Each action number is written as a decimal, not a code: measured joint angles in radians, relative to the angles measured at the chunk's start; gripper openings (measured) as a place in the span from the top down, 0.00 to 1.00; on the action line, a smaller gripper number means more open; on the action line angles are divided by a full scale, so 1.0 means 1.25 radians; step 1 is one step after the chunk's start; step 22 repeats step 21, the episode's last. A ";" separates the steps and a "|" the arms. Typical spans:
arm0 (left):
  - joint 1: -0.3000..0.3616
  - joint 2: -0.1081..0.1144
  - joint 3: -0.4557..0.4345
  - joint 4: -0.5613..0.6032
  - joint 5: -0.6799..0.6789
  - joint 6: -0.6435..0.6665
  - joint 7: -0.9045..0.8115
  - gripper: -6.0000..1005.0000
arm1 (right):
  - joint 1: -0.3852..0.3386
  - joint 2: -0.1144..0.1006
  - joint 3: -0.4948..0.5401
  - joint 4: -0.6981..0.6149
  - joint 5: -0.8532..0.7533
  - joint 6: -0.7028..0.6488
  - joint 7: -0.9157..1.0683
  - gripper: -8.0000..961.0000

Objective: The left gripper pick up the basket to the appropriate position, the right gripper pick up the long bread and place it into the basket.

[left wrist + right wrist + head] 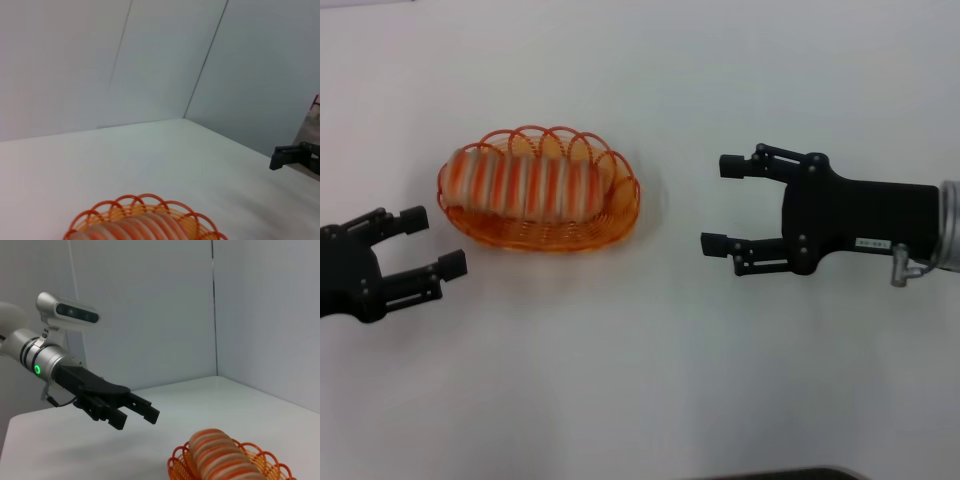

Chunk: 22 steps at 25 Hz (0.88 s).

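The orange wire basket [616, 210] stands on the white table at centre left. The long bread [525, 186], tan with orange-red stripes, lies inside it. My left gripper [432, 242] is open and empty, just left of the basket and apart from it. My right gripper [724, 205] is open and empty, well to the right of the basket. The basket [102, 211] and bread [135, 228] also show in the left wrist view, with a right fingertip [281, 156] far off. The right wrist view shows the basket [177, 467], the bread [225, 461] and the left gripper [139, 415].
The white table [640, 380] spreads all around the basket. Grey walls stand behind it [150, 60]. A dark edge [780, 474] shows at the table's near side.
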 joint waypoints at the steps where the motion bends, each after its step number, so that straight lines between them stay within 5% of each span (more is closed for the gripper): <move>1: 0.003 0.000 0.001 -0.007 0.009 0.008 0.001 0.15 | -0.005 -0.001 0.004 -0.001 -0.001 -0.006 -0.001 0.01; 22: -0.013 -0.001 0.022 -0.049 0.115 0.016 -0.016 0.23 | -0.049 -0.002 0.070 0.007 -0.120 -0.073 -0.024 0.01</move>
